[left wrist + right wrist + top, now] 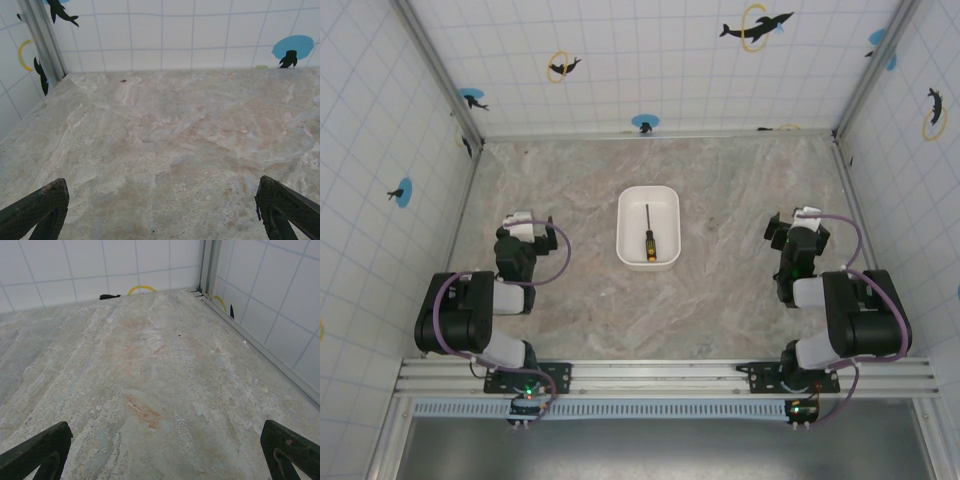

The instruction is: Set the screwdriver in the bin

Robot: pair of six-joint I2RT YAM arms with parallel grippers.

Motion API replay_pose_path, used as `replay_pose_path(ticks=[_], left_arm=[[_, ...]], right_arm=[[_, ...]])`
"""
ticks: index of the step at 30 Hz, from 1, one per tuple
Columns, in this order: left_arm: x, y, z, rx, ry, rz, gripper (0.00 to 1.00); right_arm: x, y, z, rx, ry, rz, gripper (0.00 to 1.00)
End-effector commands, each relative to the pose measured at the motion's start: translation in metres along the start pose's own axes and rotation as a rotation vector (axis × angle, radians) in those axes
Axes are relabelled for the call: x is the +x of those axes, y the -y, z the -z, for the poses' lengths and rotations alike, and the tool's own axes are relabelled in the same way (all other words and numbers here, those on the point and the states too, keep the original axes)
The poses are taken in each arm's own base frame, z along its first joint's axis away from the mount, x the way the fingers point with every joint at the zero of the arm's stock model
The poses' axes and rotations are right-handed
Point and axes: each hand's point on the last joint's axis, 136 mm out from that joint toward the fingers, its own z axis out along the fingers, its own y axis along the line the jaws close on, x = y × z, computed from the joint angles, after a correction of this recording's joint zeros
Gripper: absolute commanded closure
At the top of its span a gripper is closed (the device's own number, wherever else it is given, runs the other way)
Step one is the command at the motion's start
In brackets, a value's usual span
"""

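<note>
White bin (623, 225) midway between the left pincer (525, 222) and the right pincer (798, 218), well apart from each. Screwdriver (647, 237) flat inside it, handle end toward the arms. Looks finished; seemingly nothing left to move. Both pincers spread wide, gripping nothing, fingers (45, 200) over bare surface (740, 300). Mottled grey-beige stone look, faint rusty streaks ahead of the right pincer. White tiled walls beyond, dotted with blue discs, yellow rings and dark dolphin shapes; metal posts in the corners.

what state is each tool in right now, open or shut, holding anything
left tool: open, holding nothing
right tool: open, holding nothing
</note>
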Motion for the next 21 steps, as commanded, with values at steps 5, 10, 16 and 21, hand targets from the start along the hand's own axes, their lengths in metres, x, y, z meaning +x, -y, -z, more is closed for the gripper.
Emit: replay_pose_path(ticks=[5,10,16,21], left_arm=[[-0.013,-0.0021,-0.004,0.001,0.043,0.004,0.03],[-0.013,-0.0023,-0.0038,0.001,0.043,0.003,0.02],[-0.0133,-0.0023,-0.0039,0.001,0.044,0.003,0.02],[-0.0131,-0.0023,-0.004,0.001,0.043,0.003,0.02]], right_arm=[[-0.0212,-0.0011,-0.0042,0.005,0.06,-0.023,0.0],[-0.021,-0.001,-0.0042,0.005,0.059,-0.023,0.01],[-0.0206,-0.0012,-0.0043,0.004,0.058,-0.022,0.0],[-0.0207,-0.0015,-0.0042,0.003,0.058,-0.022,0.0]])
